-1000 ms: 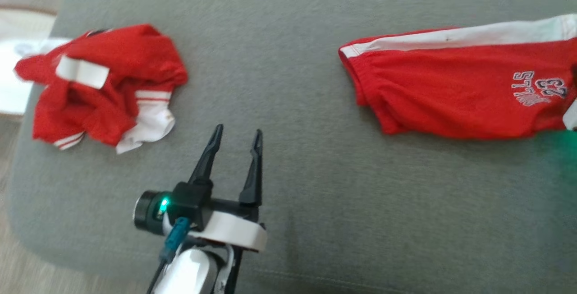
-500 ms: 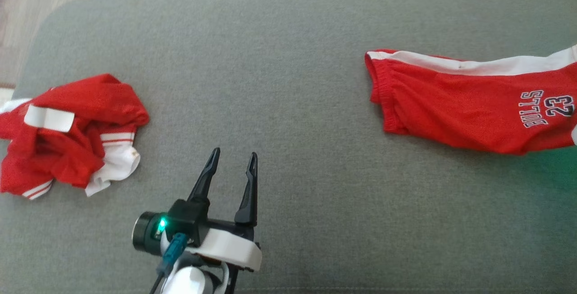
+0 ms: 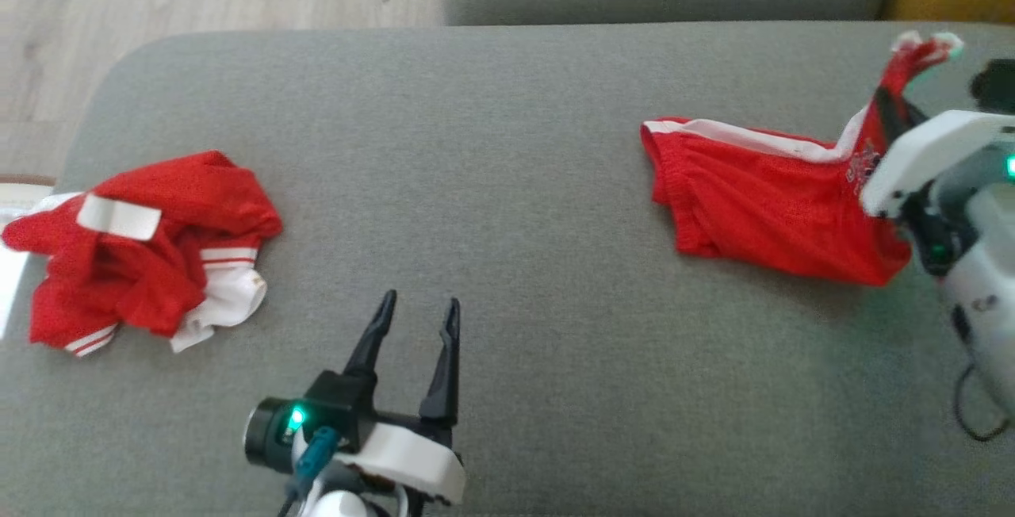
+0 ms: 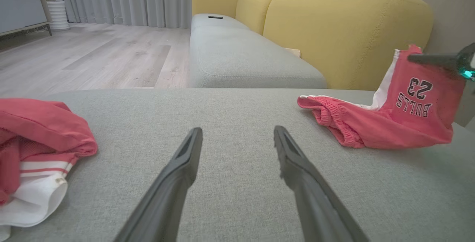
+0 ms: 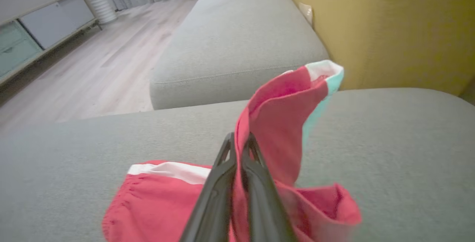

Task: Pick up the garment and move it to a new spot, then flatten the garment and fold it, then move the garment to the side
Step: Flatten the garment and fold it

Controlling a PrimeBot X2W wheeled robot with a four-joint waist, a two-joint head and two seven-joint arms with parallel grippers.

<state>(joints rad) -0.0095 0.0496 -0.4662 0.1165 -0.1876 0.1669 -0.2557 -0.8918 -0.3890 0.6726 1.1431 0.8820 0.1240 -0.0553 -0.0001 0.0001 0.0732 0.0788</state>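
Nearest, the left pincer (image 3: 420, 300) hovers wide and empty over the grey cushion (image 3: 515, 144). Farther right, the right pincer (image 5: 240, 138) is clamped on the raised leg end of the red shorts (image 3: 753, 208), so this looks like the folding step. Their long axis runs left-right, waistband pointing left. Next the raised end likely needs laying over the waistband end and letting go.

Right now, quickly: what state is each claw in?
Left claw: open, holding nothing.
Right claw: shut on the red fabric shorts with a white side stripe.

Left claw (image 3: 421, 299): dark tapered fingers (image 3: 371, 340), white wrist (image 3: 406, 461) (green light (image 3: 295, 419), teal plug (image 3: 317, 447)).
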